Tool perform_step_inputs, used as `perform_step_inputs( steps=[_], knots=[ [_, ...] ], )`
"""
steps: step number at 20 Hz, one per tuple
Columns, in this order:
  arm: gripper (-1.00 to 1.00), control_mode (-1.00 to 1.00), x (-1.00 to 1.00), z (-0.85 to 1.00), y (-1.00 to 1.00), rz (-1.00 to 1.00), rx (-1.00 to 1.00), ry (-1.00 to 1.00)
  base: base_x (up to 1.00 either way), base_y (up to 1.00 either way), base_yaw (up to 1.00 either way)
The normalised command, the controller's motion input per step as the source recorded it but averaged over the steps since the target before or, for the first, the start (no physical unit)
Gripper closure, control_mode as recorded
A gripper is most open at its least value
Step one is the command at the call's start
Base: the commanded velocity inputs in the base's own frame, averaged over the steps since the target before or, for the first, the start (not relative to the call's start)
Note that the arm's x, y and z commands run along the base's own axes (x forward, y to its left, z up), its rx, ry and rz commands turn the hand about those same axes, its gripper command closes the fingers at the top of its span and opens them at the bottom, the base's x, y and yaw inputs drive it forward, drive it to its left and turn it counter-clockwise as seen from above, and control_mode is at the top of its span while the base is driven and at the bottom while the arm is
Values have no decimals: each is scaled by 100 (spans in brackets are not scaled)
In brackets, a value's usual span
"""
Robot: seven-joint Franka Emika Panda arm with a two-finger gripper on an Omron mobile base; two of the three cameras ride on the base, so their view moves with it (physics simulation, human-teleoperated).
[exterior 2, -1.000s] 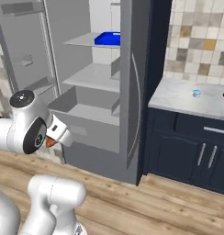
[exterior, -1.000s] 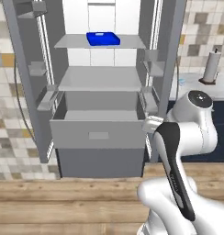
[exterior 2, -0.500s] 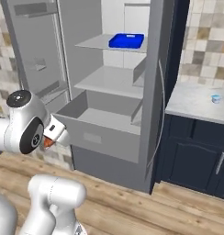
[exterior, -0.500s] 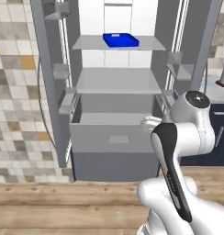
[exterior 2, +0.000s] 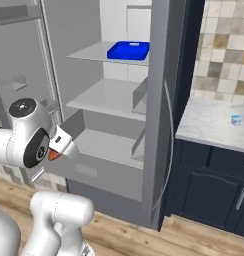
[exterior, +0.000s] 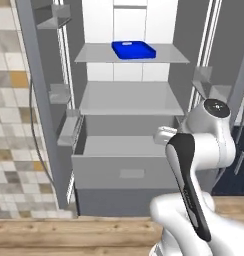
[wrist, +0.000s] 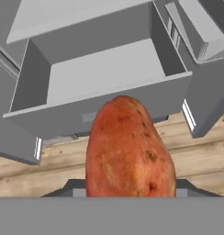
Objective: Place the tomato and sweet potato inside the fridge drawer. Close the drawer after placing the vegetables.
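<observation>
Sweet potato [wrist: 129,149] clamped in fingers, long axis running straight along hand toward fridge drawer [wrist: 109,106]. Drawer pulled open, bare floor just ahead and below; potato short of front wall.

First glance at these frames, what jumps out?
The sweet potato dominates the hand view, held up close, with the fridge drawer pulled open and bare beyond it. In the left base view, a bright blue tray on the upper fridge shelf stands out against the grey interior. The arm's white bulk sits in front of the drawer's right side.
</observation>
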Motion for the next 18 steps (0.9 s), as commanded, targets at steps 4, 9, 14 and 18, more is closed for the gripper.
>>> perform_step_inputs(
  steps=[4,9,14,18],
  knots=[
    [100,100,0,0,0,0,0,0,48,21,-6],
    [100,100,0,0,0,0,0,0,52,27,-6],
    [100,100,0,0,0,0,0,0,56,15,-4],
    [100,100,0,0,0,0,0,0,48,2,-1]
  ],
)
